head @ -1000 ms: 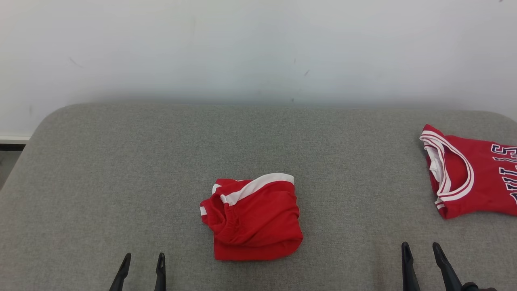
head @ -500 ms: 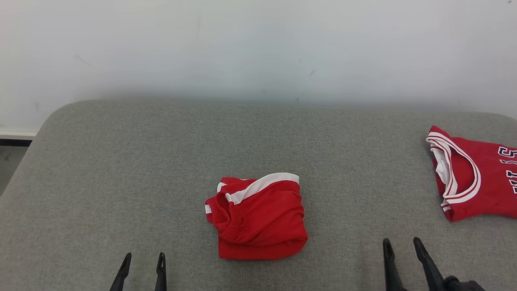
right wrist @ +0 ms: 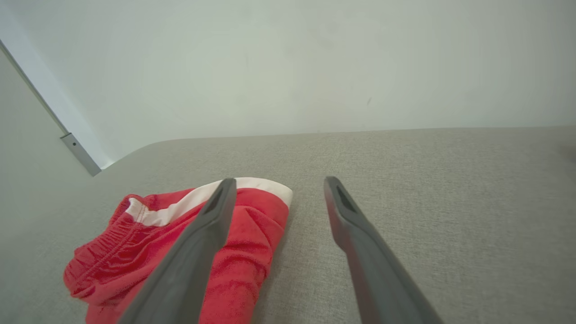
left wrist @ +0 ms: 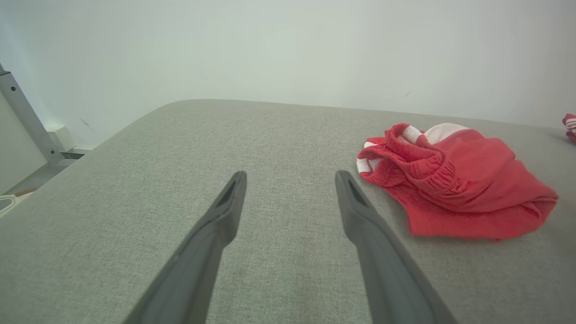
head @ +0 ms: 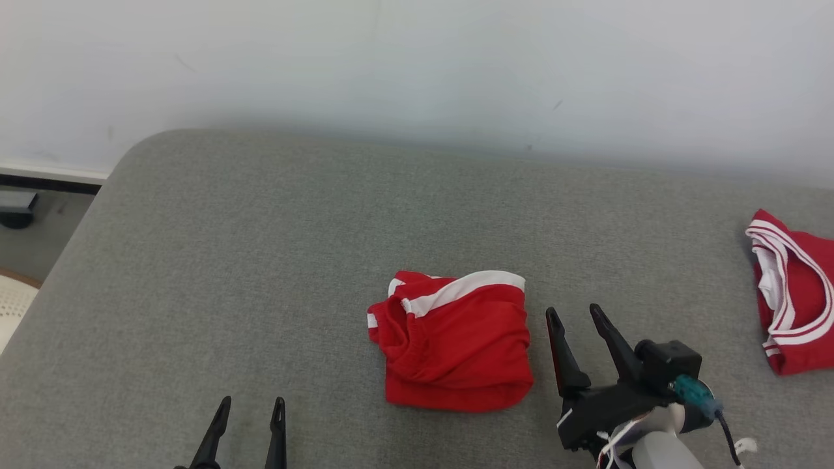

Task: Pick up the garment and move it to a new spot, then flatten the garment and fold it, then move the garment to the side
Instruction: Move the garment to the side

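Grey fabric surface [head: 273, 260] against white wall [head: 417, 65]

Red garment [head: 454, 343] with white stripe lies folded on grey cushion [head: 260, 260].

Open left gripper [left wrist: 291, 180] near red garment [left wrist: 454, 184].

I've got a plain white wall [head: 417, 58] behind, with a few small dark scuffs [head: 557, 104]. The desk [head: 260, 228] is covered in grey woven fabric and its far-left corner is rounded. Left of it there's grey floor [head: 39, 241] and a white baseboard [head: 52, 173] with a dark strip under it. A grey metal rail [left wrist: 27, 119] slants along the wall in the left wrist view. Light is soft and even.
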Robot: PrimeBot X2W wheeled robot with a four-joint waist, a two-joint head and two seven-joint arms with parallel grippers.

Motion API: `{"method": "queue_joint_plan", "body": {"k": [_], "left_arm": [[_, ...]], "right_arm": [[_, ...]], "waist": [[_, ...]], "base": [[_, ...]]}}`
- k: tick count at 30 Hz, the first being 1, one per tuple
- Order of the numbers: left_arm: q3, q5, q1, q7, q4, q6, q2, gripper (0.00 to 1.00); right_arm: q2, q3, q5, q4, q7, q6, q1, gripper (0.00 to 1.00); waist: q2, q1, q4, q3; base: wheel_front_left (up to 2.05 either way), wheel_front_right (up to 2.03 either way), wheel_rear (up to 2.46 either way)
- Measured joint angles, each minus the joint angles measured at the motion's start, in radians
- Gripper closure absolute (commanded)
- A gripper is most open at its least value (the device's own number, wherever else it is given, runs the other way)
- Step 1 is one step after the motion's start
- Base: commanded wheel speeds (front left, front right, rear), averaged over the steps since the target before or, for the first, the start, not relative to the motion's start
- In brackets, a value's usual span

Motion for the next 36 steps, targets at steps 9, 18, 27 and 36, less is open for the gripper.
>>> {"method": "queue_joint_plan", "body": {"k": [9, 18, 27, 36], "left_arm": [[-0.04, -0.016, -0.029, 0.0, 0.012, 0.006, 0.0, 0.0], [-0.051, -0.016, -0.036, 0.0, 0.019, 0.006, 0.0, 0.0], [-0.051, -0.017, -0.04, 0.0, 0.023, 0.006, 0.0, 0.0], [-0.035, -0.029, -0.027, 0.0, 0.019, 0.006, 0.0, 0.0]], "right_arm": [[0.0, 0.01, 0.116, 0.369, -0.002, 0.0, -0.211, 0.0], [-0.001, 0.181, 0.33, 0.584, 0.013, 0.0, -0.272, 0.0], [-0.002, 0.329, 0.444, 0.656, 0.005, 0.0, -0.318, 1.0], [-0.056, 0.319, 0.315, 0.638, 0.001, 0.0, -0.351, 1.0]], "waist": [[0.0, -0.0001, 0.086, 0.034], [0.0, -0.0001, 0.132, 0.044], [0.0, -0.0003, 0.131, 0.034], [0.0, -0.0002, 0.079, 0.026]], "base": [[0.0, 0.0, 0.0], [0.0, 0.0, 0.0], [0.0, 0.0, 0.0], [0.0, 0.0, 0.0]]}}
